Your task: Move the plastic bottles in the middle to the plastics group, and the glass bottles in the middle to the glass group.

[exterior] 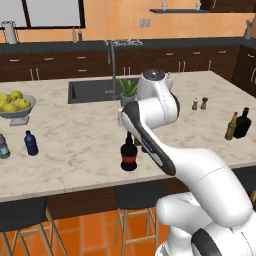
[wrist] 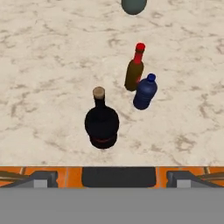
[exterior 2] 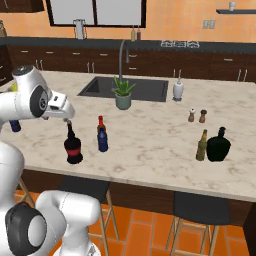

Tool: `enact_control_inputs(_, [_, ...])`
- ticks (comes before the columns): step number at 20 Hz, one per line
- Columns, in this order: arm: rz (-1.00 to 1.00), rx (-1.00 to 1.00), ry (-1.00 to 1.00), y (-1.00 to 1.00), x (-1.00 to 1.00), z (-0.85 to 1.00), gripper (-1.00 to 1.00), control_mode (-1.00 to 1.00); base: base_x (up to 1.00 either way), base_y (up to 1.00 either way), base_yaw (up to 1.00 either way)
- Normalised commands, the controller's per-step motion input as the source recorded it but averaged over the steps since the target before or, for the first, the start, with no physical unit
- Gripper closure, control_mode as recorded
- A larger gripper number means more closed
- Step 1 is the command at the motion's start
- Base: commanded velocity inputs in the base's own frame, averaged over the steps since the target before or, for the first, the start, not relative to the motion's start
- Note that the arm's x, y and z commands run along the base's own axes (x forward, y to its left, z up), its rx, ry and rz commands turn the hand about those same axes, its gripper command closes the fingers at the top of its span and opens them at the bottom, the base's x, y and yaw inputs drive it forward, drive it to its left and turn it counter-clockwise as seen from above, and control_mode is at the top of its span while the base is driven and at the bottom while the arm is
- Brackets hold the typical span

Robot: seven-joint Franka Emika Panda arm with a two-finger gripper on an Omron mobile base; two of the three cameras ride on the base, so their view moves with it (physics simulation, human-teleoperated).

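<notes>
A pale marble surface (exterior 2: 150, 145) in a kitchen carries three bottles near its front edge. The round black bottle (wrist: 101, 122), with a red label and thin neck, stands upright directly below the claw (wrist: 112, 177), whose two dark tips sit far apart at the bottom of the hand view, spread wide and holding nothing. Just behind it stand the slim brown bottle (wrist: 134, 72) with a red cap and the small dark blue bottle (wrist: 145, 91), touching or nearly touching each other.

The white arm rises from the base, bends at the elbow and reaches forward, its hand pointing down over the black bottle. In the left base view the arm covers most of the brown and blue bottles.

To the robot's right stand a broad dark bottle (exterior 2: 218, 145) and a slim amber bottle (exterior 2: 201, 145), side by side. To its left stand another small blue bottle (exterior: 31, 143) and a greyish clear bottle (exterior: 3, 147), cut off by the picture's edge.
</notes>
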Motion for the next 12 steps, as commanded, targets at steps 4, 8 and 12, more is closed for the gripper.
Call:
enact_control_inputs(4, [0.01,0.11,-0.03,0.0,0.14,-0.47,-1.0,-1.0,0.0,0.0,0.0])
enact_control_inputs(8, [0.12,0.05,0.1,0.0,0.0,-0.46,-1.0,-1.0,0.0,0.0,0.0])
enact_control_inputs(12, [0.15,0.0,0.0,0.0,0.12,-0.26,-1.0,-1.0,0.0,0.0,0.0])
